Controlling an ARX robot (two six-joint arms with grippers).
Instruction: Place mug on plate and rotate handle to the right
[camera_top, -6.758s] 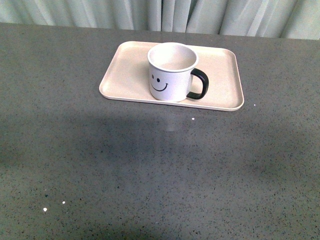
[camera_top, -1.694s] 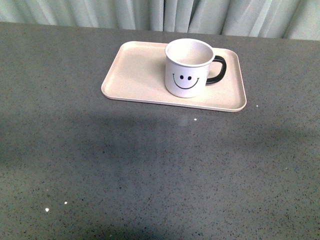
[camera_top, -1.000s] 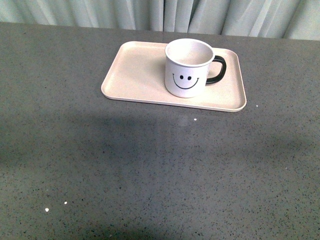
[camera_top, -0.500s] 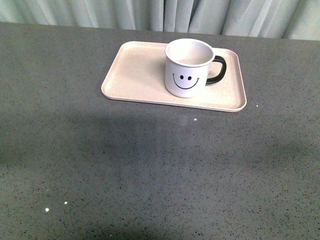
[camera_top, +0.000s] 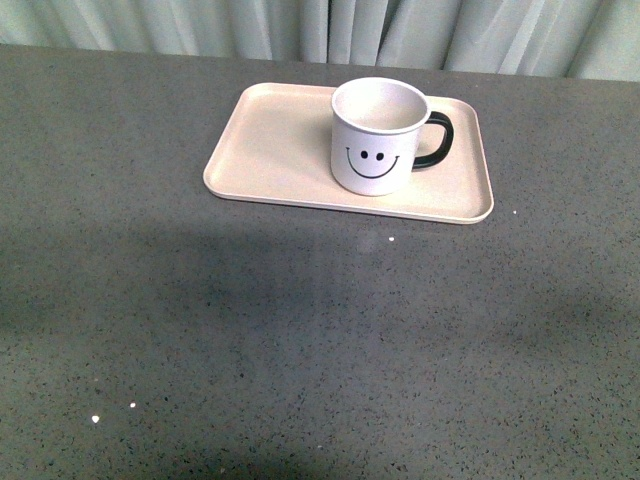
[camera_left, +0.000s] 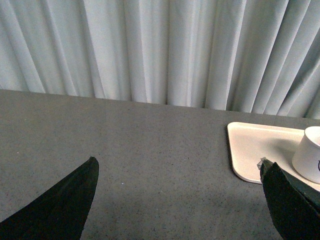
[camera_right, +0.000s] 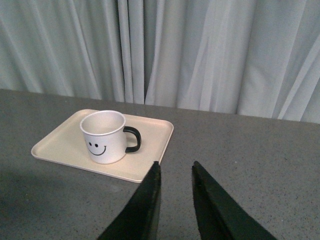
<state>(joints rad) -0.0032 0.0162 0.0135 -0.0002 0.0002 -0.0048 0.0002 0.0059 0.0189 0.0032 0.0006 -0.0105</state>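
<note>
The white mug (camera_top: 378, 135) with a black smiley face stands upright on the pale pinkish-beige plate (camera_top: 270, 150), right of its middle. Its black handle (camera_top: 436, 139) points right in the front view. Mug (camera_right: 104, 136) and plate (camera_right: 60, 146) also show in the right wrist view, the handle (camera_right: 133, 139) toward the gripper's side. My right gripper (camera_right: 176, 164) is partly open and empty, back from the plate's near corner. My left gripper (camera_left: 179, 167) is open and empty over bare table; the plate (camera_left: 250, 150) and mug (camera_left: 310, 155) lie at that view's edge. Neither arm shows in the front view.
A dark grey speckled table (camera_top: 300, 330) spreads in front of the plate. Pale pleated curtains (camera_top: 320, 25) hang behind the table's far edge. A few small white specks (camera_top: 95, 418) lie near the front left.
Since 6.8 s ago the mug has shifted right on the plate and turned so the face looks forward. Over the last second nothing has visibly moved.
</note>
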